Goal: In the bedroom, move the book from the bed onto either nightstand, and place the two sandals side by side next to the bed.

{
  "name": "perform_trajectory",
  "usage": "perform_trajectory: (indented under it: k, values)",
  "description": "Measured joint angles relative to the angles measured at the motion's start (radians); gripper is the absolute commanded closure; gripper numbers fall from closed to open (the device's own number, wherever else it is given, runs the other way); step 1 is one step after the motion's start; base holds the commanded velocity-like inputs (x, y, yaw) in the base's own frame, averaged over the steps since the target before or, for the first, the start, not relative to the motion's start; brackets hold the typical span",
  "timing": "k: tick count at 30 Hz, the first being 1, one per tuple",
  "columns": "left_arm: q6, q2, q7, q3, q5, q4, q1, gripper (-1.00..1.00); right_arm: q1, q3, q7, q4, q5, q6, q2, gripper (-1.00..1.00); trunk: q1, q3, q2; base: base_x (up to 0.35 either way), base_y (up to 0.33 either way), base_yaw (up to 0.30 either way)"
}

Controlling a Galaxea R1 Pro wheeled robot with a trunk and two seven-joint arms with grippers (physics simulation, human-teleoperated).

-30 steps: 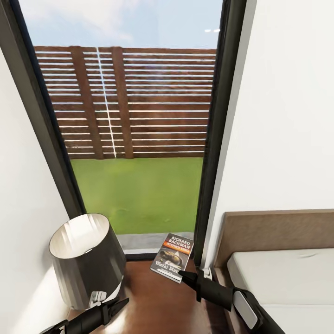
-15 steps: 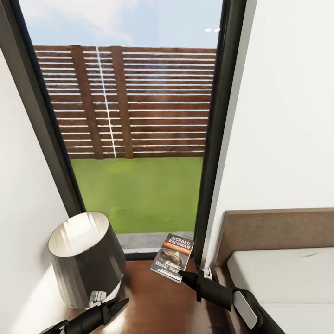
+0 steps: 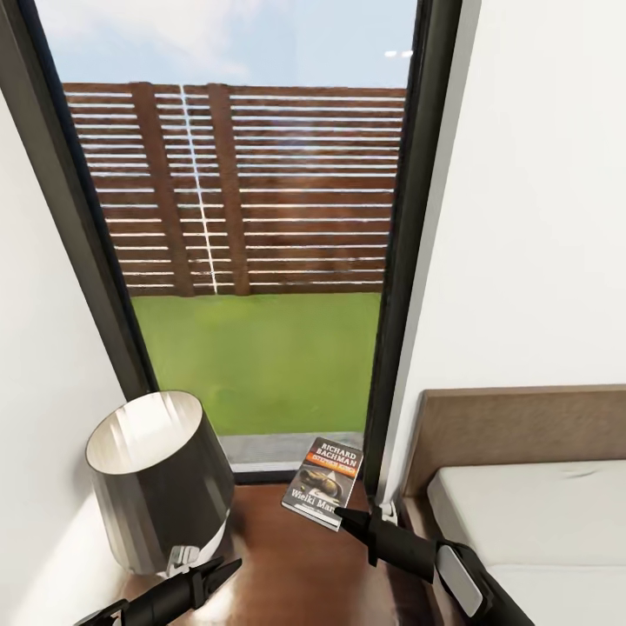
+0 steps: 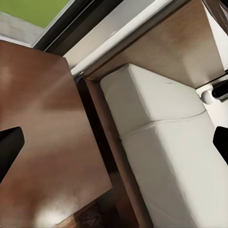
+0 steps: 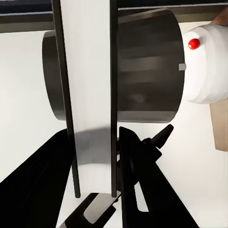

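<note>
Glossy nightstand (image 3: 287,556) beneath window (image 3: 252,217), beside bed (image 3: 530,522).

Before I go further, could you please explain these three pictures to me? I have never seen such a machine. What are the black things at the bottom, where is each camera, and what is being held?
This is a simulated robot with two arms. The large picture comes from a camera on its head, looking forward and down. The black shapes at the bottom are its arms: the left gripper and the right gripper. The right one pinches a small book by its lower edge, above the glossy brown nightstand. A dark lamp stands on that nightstand. On the right is the bed, and behind is a window showing a fence and grass.

The other two pictures come from cameras near each gripper. The left one sees the nightstand top beside the mattress. The right one sees the book edge-on between its fingers, with the lamp behind.
</note>
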Motion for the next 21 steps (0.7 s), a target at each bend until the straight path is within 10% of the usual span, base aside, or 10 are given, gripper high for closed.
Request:
perform_trajectory:
  k: [21]
  values:
    - [0.013, -0.028, -0.117, -0.005, 0.005, -0.093, -0.001, -1.0, 0.0, 0.001, -0.001, 0.001, -0.001, -0.001, 0.0, 1.0, 0.027, -0.022, -0.049, 0.0, 0.0, 0.0]
